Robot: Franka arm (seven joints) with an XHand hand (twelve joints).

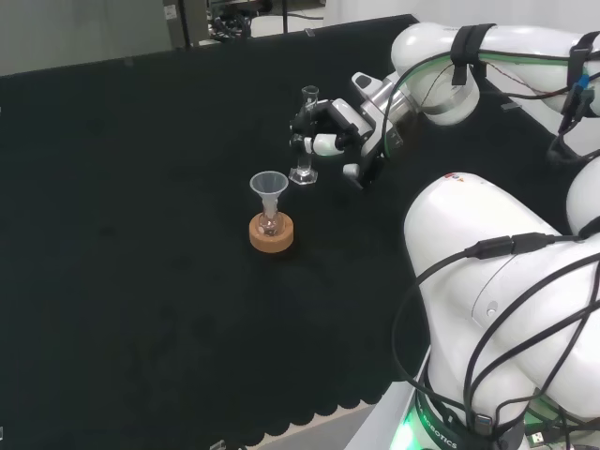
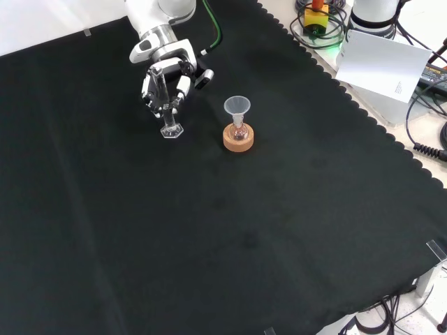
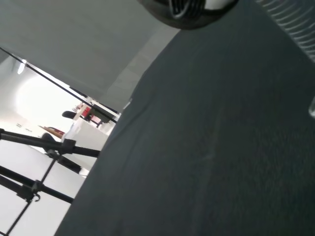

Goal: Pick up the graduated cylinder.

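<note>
The graduated cylinder (image 1: 306,141) is a slim clear glass tube on a hexagonal foot, standing upright near the middle of the black cloth. My hand (image 1: 328,131) reaches it from the right in the head view, fingers curled round its stem. In the front view the hand (image 2: 165,78) comes from the top and wraps the cylinder (image 2: 170,124), whose foot shows below the fingers, at or just above the cloth; I cannot tell if it touches. A blurred part of the hand (image 3: 189,10) shows in the wrist view.
A clear funnel (image 1: 269,185) sits in a small flask on a cork ring (image 1: 271,234), left of and nearer than the cylinder in the head view; funnel (image 2: 237,107) right of it in the front view. White card (image 2: 380,61) and cables lie beyond the cloth's scalloped edge.
</note>
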